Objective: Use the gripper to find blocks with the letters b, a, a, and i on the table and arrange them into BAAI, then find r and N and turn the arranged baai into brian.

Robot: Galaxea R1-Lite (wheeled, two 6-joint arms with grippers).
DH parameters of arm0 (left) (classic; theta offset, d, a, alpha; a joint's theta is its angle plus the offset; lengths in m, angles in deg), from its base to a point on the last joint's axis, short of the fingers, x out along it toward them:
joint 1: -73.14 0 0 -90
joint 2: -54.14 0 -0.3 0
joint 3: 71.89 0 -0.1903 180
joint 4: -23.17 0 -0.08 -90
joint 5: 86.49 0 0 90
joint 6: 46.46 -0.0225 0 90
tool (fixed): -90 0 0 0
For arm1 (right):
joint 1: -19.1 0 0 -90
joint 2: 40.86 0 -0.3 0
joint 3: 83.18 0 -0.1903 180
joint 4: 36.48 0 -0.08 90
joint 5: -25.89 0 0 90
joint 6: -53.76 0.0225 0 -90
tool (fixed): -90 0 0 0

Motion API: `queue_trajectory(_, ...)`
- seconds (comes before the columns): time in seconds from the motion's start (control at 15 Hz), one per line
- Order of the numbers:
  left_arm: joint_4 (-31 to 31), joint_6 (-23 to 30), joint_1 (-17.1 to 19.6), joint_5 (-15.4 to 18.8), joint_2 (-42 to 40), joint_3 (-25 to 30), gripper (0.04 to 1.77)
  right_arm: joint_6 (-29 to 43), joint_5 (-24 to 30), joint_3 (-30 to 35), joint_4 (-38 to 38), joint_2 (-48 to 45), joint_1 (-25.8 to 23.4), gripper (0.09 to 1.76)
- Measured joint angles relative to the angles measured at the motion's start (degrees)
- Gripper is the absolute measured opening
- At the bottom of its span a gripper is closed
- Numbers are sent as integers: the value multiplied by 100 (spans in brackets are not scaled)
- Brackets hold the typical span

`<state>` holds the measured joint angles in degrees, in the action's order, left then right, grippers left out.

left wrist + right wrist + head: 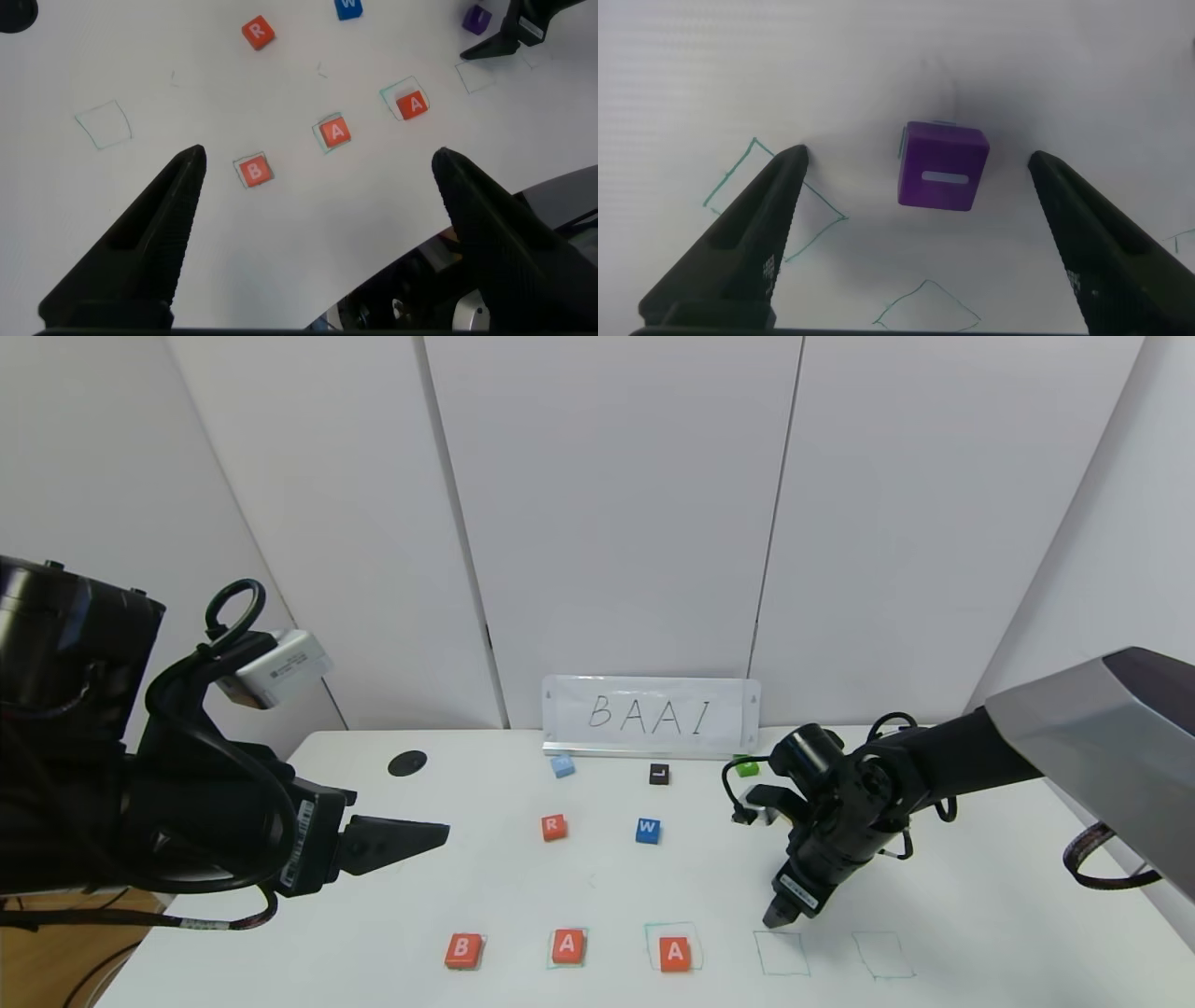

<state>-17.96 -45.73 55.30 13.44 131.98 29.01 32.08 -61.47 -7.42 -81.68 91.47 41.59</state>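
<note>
Lying between the open right pincer's (915, 243) fingers: purple I block (941, 166).

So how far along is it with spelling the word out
Done: B block and two A blocks sit in a row near the front edge. In hand: the right hand hangs open over the purple I block, not gripping it. The left hand waits open. Left: place I.
</note>
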Motion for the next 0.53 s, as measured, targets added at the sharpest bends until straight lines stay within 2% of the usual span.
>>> queue_trajectory(0.33,0,-7,-33,0,5,26,172,11,33,0,41,22,7,170)
queue_trajectory(0.53,0,-7,-38,-1,9,28,172,38,126,4,27,20,9,125)
